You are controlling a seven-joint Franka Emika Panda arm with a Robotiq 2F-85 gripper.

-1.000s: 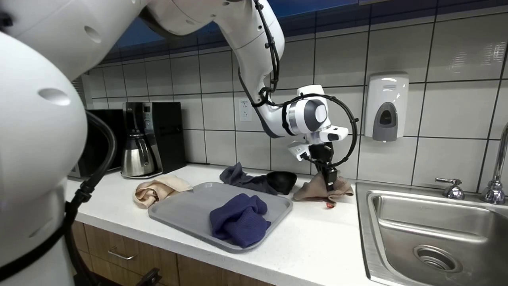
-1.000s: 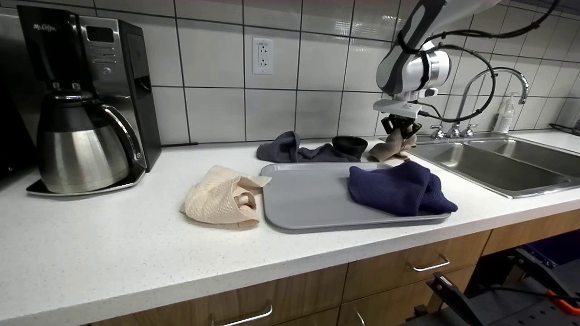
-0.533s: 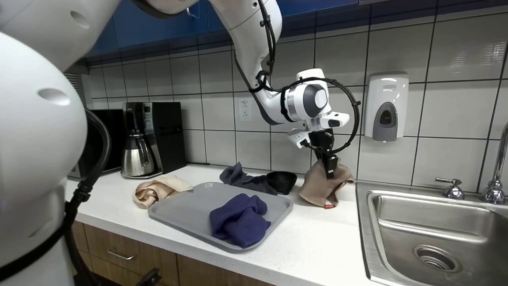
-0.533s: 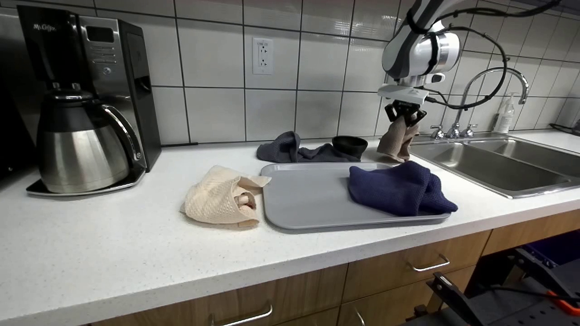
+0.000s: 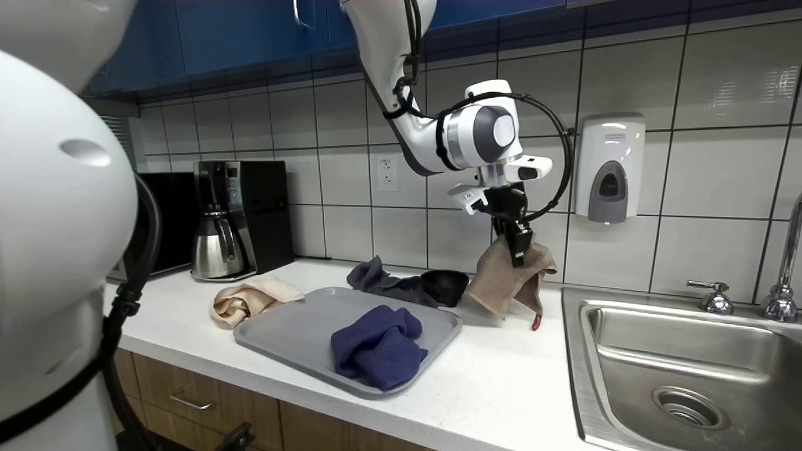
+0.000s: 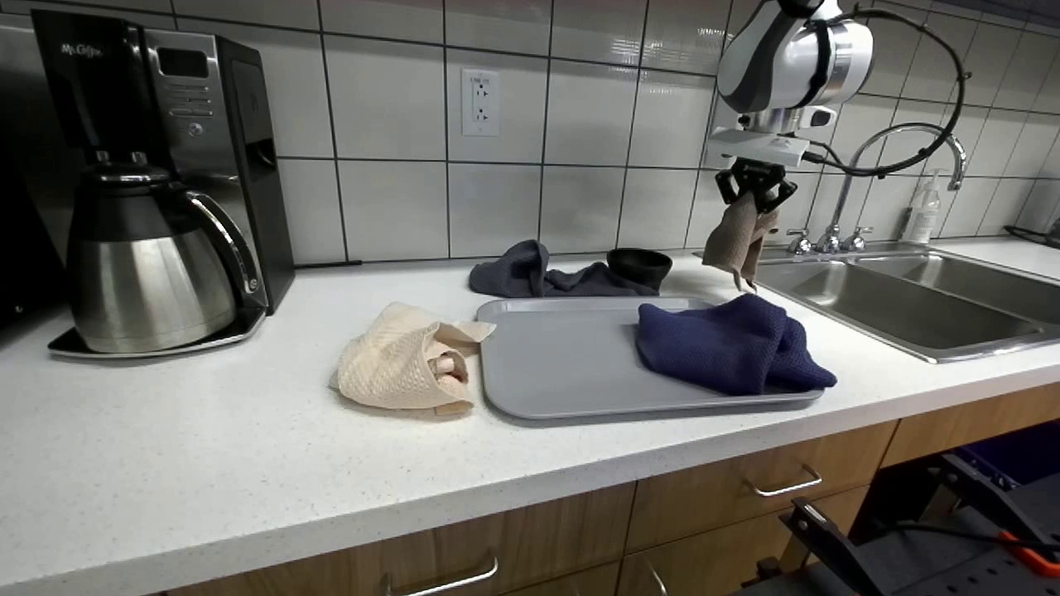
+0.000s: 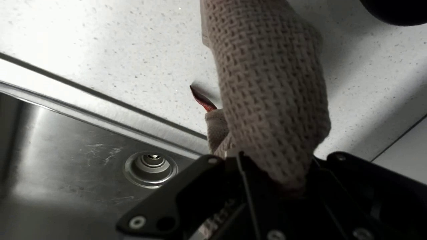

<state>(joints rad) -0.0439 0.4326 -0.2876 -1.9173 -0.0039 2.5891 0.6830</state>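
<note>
Pinched within the gripper (image 6: pixel 754 200): a tan cloth (image 7: pixel 273 83), hanging toward 6 o'clock over the counter (image 6: pixel 290 463), near the sink (image 6: pixel 919 306). Visible at about 9 o'clock of the cloth in the wrist view: a red tip (image 7: pixel 203 100). Reckoned from the gripper in an exterior view: the sink at 4 o'clock, a black bowl (image 6: pixel 639 266) at 8, a grey tray (image 6: pixel 555 364) at 7, bearing a bunched blue cloth (image 6: pixel 733 343).

A navy cloth (image 6: pixel 733 348) lies on the grey tray (image 6: pixel 563 356) on the tabletop (image 6: pixel 248 430), a cream cloth (image 6: pixel 397 364) just beside it. Near the tiled wall (image 6: pixel 389 99) stand a coffee maker (image 6: pixel 197 153) and a black bowl (image 6: pixel 639 266).
</note>
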